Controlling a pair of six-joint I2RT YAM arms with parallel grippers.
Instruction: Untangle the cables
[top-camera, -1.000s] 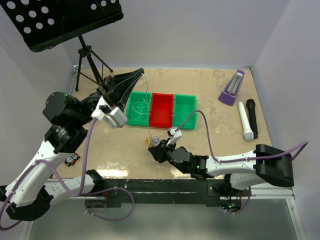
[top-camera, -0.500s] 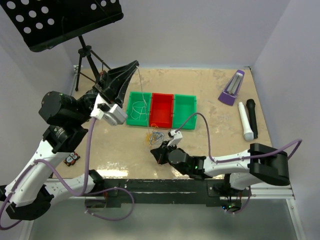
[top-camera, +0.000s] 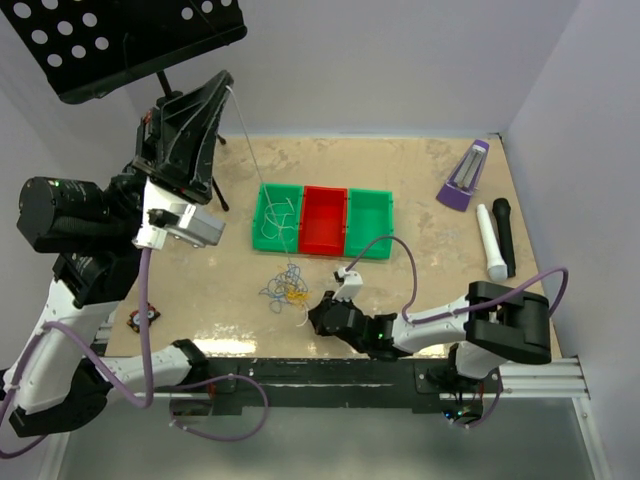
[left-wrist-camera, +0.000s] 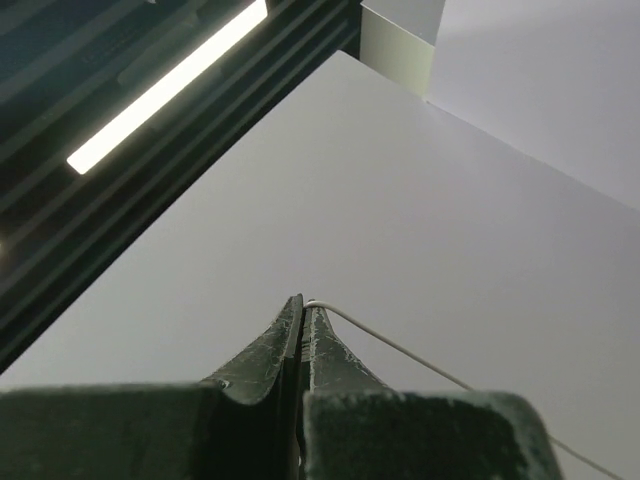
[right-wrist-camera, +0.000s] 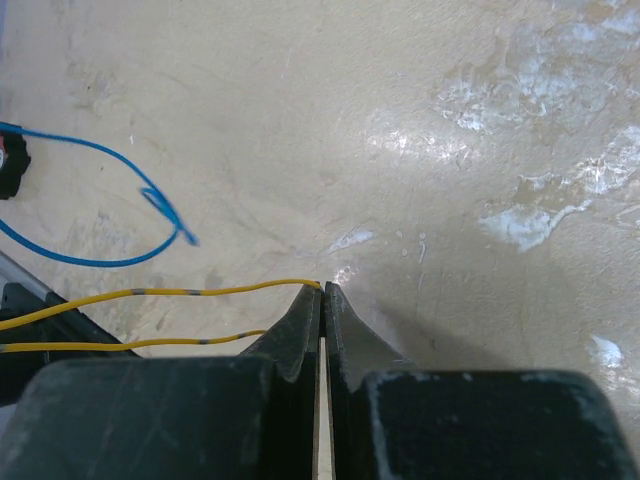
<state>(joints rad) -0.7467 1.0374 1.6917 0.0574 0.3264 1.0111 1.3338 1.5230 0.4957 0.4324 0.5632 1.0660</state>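
Observation:
My left gripper (top-camera: 228, 80) is raised high at the back left, shut on the white cable (top-camera: 262, 180). The cable runs taut from the tips down to the tangle (top-camera: 283, 288) of blue and yellow cables on the table. In the left wrist view the jaws (left-wrist-camera: 303, 303) are pressed together with the white cable (left-wrist-camera: 400, 350) leaving their tip. My right gripper (top-camera: 312, 318) lies low near the table's front edge, just right of the tangle. It is shut (right-wrist-camera: 322, 290) on the yellow cable (right-wrist-camera: 200, 293). A blue cable (right-wrist-camera: 100, 262) loops on the table to its left.
A row of green, red and green bins (top-camera: 366, 232) stands mid-table, with white cable coiled in the left one (top-camera: 268, 222). A purple object (top-camera: 463, 175), a white microphone (top-camera: 490, 245) and a black microphone (top-camera: 504, 232) lie at the right. A music stand (top-camera: 120, 40) is at the back left.
My left gripper has risen and swung left, drawing the white cable taut. My right gripper has come down to the table and closed on the yellow cable. The tangle has spread.

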